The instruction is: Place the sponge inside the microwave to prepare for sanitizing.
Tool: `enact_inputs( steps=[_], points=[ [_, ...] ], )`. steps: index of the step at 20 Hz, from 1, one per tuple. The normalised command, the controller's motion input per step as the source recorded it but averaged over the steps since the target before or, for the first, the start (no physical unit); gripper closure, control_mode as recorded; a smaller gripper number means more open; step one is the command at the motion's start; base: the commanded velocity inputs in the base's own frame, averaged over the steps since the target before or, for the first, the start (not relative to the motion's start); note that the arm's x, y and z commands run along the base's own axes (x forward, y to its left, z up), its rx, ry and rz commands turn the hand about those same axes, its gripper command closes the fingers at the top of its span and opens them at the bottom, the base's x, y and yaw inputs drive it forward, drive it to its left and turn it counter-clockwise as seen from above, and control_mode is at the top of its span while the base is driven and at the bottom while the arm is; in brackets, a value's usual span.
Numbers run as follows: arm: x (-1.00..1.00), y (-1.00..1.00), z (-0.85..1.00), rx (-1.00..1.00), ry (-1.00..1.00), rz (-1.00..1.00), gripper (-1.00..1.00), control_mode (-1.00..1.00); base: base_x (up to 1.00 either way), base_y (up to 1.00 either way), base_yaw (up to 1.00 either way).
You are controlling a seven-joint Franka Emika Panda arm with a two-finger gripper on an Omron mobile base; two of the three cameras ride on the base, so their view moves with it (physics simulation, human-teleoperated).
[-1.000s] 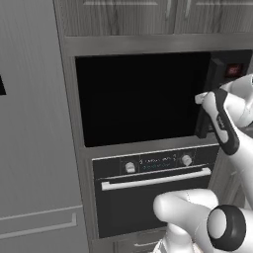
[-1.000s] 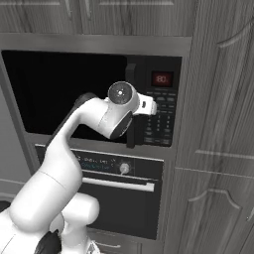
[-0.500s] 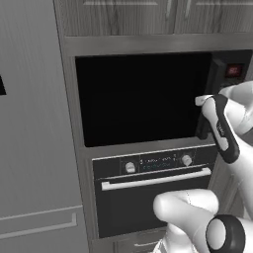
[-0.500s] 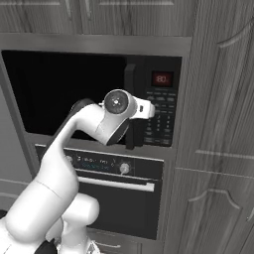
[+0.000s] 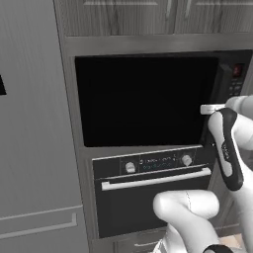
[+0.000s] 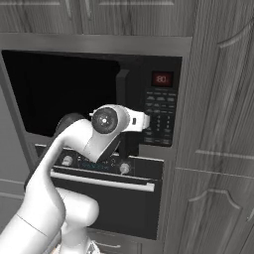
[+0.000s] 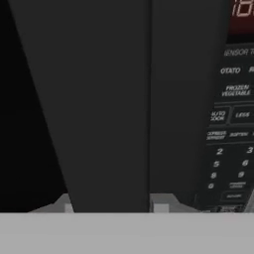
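Observation:
The microwave (image 5: 143, 99) is a black built-in box with its wide dark door slightly open. A dark vertical door handle (image 6: 122, 92) runs beside the button panel (image 6: 158, 116), which has a red display (image 6: 160, 78). In the hand view the handle (image 7: 114, 109) stands right in front of the camera, with my gripper (image 7: 114, 209) shut on it, one fingertip on each side. From the base views, my white wrist covers the fingers at the handle (image 5: 221, 79). The sponge is out of view.
A black oven (image 5: 148, 197) with knobs and a silver bar handle (image 6: 99, 181) sits directly under the microwave. A tall grey panel (image 5: 34, 148) stands to the left and wooden cabinet doors (image 6: 218, 149) to the right. More cabinets hang above.
The fingers have closed on the microwave door handle. My wrist and forearm have shifted slightly lower and back from the microwave. The door has started to open.

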Motion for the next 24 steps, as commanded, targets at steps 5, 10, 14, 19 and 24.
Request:
enact_inputs(
  steps=[5, 10, 14, 19, 24],
  points=[
    [-0.21, 0.4, -0.09, 0.0, -0.01, -0.07, 1.0, -1.0, 0.0, 0.0, 0.0],
    [-0.24, 0.33, -0.03, 0.0, -0.05, -0.07, 1.0, -1.0, 0.0, 0.0, 0.0],
    [-0.36, 0.31, -0.18, 0.0, -0.23, -0.08, 1.0, -1.0, 0.0, 0.0, 0.0],
    [-0.12, 0.48, -0.52, -0.16, -0.4, -0.19, 1.0, -1.0, 0.0, 0.0, 0.0],
    [-0.02, 0.51, -0.39, -0.21, -0.36, -0.22, 1.0, -1.0, 0.0, 0.0, 0.0]
  ],
)
